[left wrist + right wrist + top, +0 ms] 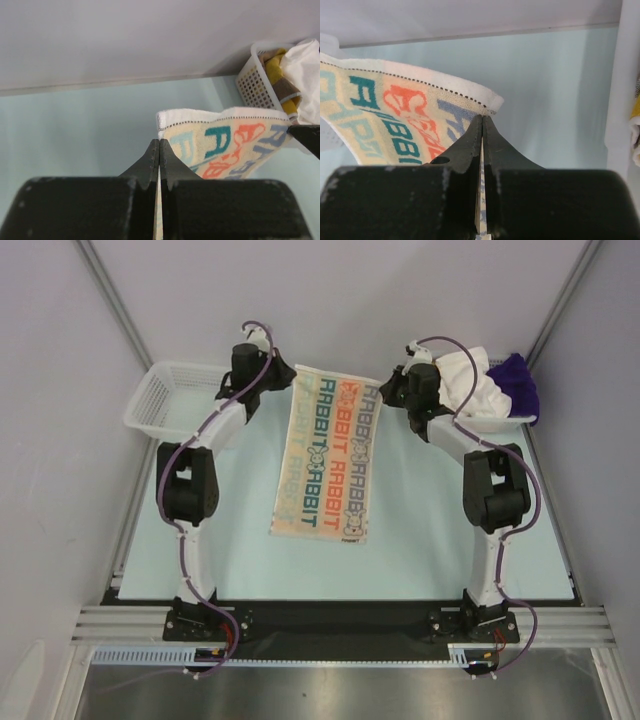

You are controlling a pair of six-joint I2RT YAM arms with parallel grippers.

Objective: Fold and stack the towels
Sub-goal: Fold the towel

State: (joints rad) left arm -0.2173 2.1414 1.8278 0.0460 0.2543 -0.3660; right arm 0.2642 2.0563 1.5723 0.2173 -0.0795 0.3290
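Left claw (159, 145) and right claw (482, 120) each pinch a far corner of the printed towel (325, 450), apparently starting the first fold; next, carry that edge evenly to the near hem.

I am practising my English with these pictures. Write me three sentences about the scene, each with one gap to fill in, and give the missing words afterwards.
1. The left gripper and the right gripper are each shut on a far ____ of the printed towel.
2. The word repeated across that towel is ____.
3. The purple towel is in the basket beside the ____ arm.

Missing words: corner; RABBIT; right.
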